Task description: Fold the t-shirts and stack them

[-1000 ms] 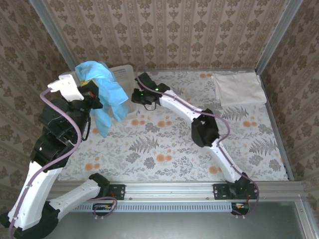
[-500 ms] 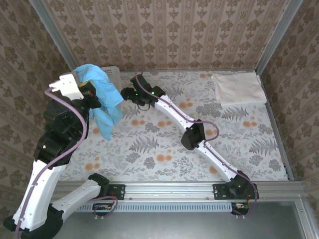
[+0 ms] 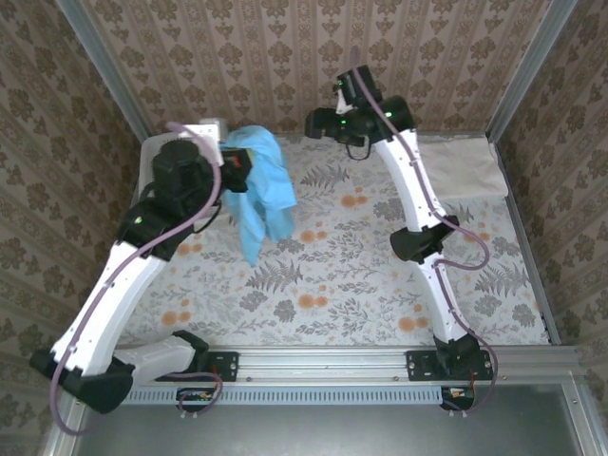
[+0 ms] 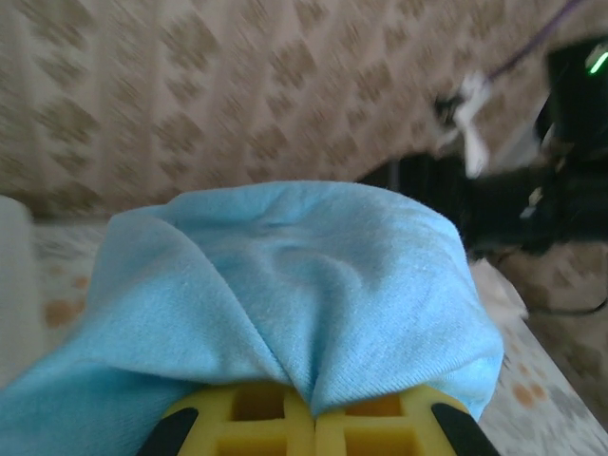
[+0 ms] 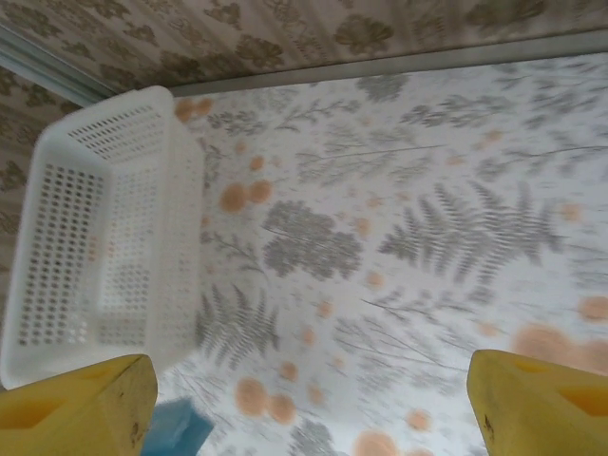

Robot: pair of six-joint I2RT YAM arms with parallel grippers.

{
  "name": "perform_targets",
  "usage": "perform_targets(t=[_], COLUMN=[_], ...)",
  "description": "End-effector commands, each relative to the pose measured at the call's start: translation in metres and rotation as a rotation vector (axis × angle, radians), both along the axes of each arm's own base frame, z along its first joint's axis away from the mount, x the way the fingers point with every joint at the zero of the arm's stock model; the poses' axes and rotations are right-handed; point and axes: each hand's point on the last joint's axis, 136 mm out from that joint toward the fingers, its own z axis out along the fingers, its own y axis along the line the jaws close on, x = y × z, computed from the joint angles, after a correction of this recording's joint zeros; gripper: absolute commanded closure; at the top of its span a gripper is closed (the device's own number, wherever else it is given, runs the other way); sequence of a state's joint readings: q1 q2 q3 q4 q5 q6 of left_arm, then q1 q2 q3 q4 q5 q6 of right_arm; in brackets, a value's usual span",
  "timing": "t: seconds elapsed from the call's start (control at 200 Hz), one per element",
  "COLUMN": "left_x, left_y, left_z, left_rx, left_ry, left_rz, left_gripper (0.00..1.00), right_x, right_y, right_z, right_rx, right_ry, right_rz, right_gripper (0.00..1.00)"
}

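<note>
A light blue t-shirt (image 3: 262, 195) hangs bunched in the air over the table's left half. My left gripper (image 3: 234, 167) is shut on its upper fold. In the left wrist view the yellow fingers (image 4: 249, 423) meet, with blue cloth (image 4: 304, 275) pinched between them and draped over them. My right gripper (image 3: 312, 123) is raised near the back wall, open and holding nothing. Its yellow fingertips (image 5: 76, 408) stand far apart over the floral tabletop. A cream-white t-shirt (image 3: 470, 169) lies folded flat at the back right corner, partly behind the right arm.
A white mesh basket (image 5: 104, 237) stands empty at the back left, largely behind the left arm in the top view (image 3: 150, 157). The floral table (image 3: 332, 275) is walled in by patterned panels on three sides. A metal rail (image 3: 332, 363) runs along the near edge.
The left arm swung right, carrying the blue shirt away from the basket over the table. The right gripper opened, rose and drew back toward the back wall.
</note>
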State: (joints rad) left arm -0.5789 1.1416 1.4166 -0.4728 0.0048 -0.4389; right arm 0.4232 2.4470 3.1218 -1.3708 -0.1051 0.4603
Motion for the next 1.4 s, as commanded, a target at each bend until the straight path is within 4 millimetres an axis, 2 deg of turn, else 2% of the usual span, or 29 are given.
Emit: perform_targets(t=[0.0, 0.07, 0.175, 0.295, 0.355, 0.42, 0.46, 0.53, 0.545, 0.56, 0.565, 0.63, 0.735, 0.765, 0.85, 0.91, 1.045, 1.145, 1.27, 1.395], left_x=[-0.007, 0.000, 0.013, 0.024, 0.031, 0.039, 0.044, 0.050, 0.051, 0.052, 0.053, 0.057, 0.062, 0.063, 0.062, 0.059, 0.057, 0.057, 0.064, 0.080], left_y=[-0.047, -0.068, -0.088, -0.108, -0.114, -0.118, -0.120, -0.124, -0.123, -0.122, -0.121, -0.114, -0.085, -0.075, -0.045, -0.027, 0.021, 0.052, 0.074, 0.093], left_z=[0.000, -0.022, -0.056, -0.100, -0.123, -0.145, -0.160, -0.182, -0.185, -0.190, -0.191, -0.200, -0.206, -0.207, -0.215, -0.226, -0.255, -0.260, -0.262, -0.264], left_rx=[-0.060, -0.036, -0.013, 0.065, 0.103, 0.135, 0.157, 0.203, 0.213, 0.226, 0.231, 0.278, 0.362, 0.392, 0.506, 0.557, 0.632, 0.707, 0.727, 0.731], left_ry=[0.061, 0.119, 0.217, 0.330, 0.368, 0.400, 0.429, 0.473, 0.482, 0.494, 0.496, 0.500, 0.495, 0.492, 0.486, 0.506, 0.602, 0.607, 0.628, 0.640], left_rz=[-0.163, -0.194, -0.203, -0.232, -0.225, -0.214, -0.204, -0.204, -0.197, -0.188, -0.184, -0.148, -0.038, -0.007, 0.088, 0.123, 0.187, 0.244, 0.270, 0.288], left_gripper=[1.00, 1.00, 1.00, 0.92, 0.79, 0.71, 0.60, 0.43, 0.38, 0.34, 0.32, 0.18, 0.12, 0.01, 0.00, 0.00, 0.05, 0.07, 0.06, 0.07], right_x=[-0.045, -0.050, -0.063, -0.086, -0.102, -0.117, -0.127, -0.145, -0.147, -0.154, -0.155, -0.167, -0.175, -0.178, -0.184, -0.186, -0.187, -0.187, -0.191, -0.193], right_y=[-0.034, -0.046, -0.061, -0.084, -0.088, -0.099, -0.108, -0.117, -0.116, -0.116, -0.116, -0.111, -0.105, -0.101, -0.095, -0.094, -0.084, -0.066, -0.042, -0.033], right_z=[-0.008, 0.002, 0.027, 0.041, 0.041, 0.037, 0.033, 0.024, 0.013, 0.017, 0.020, -0.001, -0.058, -0.074, -0.118, -0.137, -0.150, -0.152, -0.156, -0.163], right_rx=[-0.159, -0.120, -0.087, -0.116, -0.135, -0.146, -0.143, -0.039, -0.007, 0.038, 0.056, 0.222, 0.384, 0.411, 0.427, 0.424, 0.434, 0.426, 0.410, 0.399], right_ry=[0.100, 0.118, 0.094, 0.091, 0.085, 0.064, 0.037, -0.030, -0.017, -0.055, -0.072, -0.107, -0.039, -0.004, 0.084, 0.114, 0.119, 0.104, 0.109, 0.112], right_rz=[0.083, 0.085, 0.112, 0.116, 0.139, 0.106, 0.065, 0.009, 0.008, 0.004, 0.006, -0.003, -0.054, -0.049, -0.065, -0.090, -0.082, -0.044, 0.022, 0.036], right_gripper=[0.14, 0.16, 0.15, 0.13, 0.12, 0.10, 0.07, 0.02, 0.01, 0.01, 0.01, 0.00, 0.01, 0.02, 0.05, 0.06, 0.06, 0.06, 0.06, 0.06])
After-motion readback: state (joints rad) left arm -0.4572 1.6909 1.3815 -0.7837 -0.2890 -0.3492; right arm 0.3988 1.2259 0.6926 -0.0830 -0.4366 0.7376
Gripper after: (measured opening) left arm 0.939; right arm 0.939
